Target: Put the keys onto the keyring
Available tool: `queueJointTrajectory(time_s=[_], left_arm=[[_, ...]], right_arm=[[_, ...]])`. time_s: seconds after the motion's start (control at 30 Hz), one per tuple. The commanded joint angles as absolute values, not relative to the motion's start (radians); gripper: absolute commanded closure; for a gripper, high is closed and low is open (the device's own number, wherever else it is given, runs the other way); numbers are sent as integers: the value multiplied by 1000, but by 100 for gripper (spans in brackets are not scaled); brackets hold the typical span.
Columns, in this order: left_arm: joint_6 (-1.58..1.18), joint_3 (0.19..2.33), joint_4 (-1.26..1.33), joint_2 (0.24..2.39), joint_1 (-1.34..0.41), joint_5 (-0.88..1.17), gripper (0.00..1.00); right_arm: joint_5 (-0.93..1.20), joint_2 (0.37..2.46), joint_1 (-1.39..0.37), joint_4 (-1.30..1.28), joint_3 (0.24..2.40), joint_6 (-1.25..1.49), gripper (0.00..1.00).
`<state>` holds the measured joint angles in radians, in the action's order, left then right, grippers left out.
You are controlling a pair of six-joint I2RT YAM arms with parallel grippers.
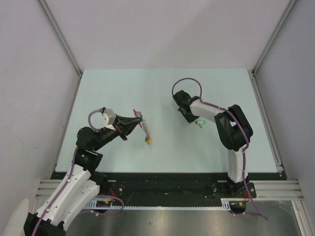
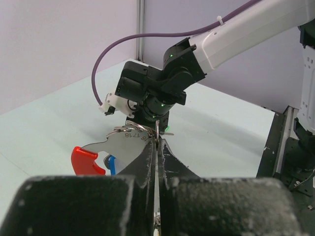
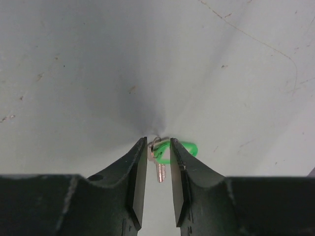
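My left gripper (image 1: 136,118) is shut on the keyring (image 1: 143,128), which hangs down from it toward a yellow tag (image 1: 147,141). In the left wrist view the fingertips (image 2: 147,147) pinch a thin wire loop of the keyring (image 2: 123,142). Its stamped silver plate, red segment (image 2: 86,160) and a blue key head (image 2: 112,164) sit to the left. The green key (image 3: 186,146) lies on the table with a small ring on its head. My right gripper (image 3: 158,142) has its jaws narrowed on both sides of it, not yet touching the ring. From above, the right gripper (image 1: 195,120) is by the green key (image 1: 200,122).
The pale green table (image 1: 162,93) is bounded by grey walls and a metal rail (image 1: 162,189) at the near edge. The right arm's wrist (image 2: 157,88) fills the middle of the left wrist view, a short way beyond the keyring.
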<state>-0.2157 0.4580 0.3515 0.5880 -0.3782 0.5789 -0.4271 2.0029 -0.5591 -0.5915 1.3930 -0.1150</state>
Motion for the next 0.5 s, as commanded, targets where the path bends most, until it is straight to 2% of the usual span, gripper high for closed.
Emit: queueJointTrajectory(time_s=[0.0,0.23,0.47], left_arm=[[-195,499,394,572,-370,577,100],[-195,497,396,569,-368,581,100],[-196,499,394,569,-367,584,100]], right_arm=[[-494,2033,-574,-647,1445,-140,71],[-505,2045,-587,-675,1456,-140,72],[-518,2060,-591,-675,1465,-150,78]])
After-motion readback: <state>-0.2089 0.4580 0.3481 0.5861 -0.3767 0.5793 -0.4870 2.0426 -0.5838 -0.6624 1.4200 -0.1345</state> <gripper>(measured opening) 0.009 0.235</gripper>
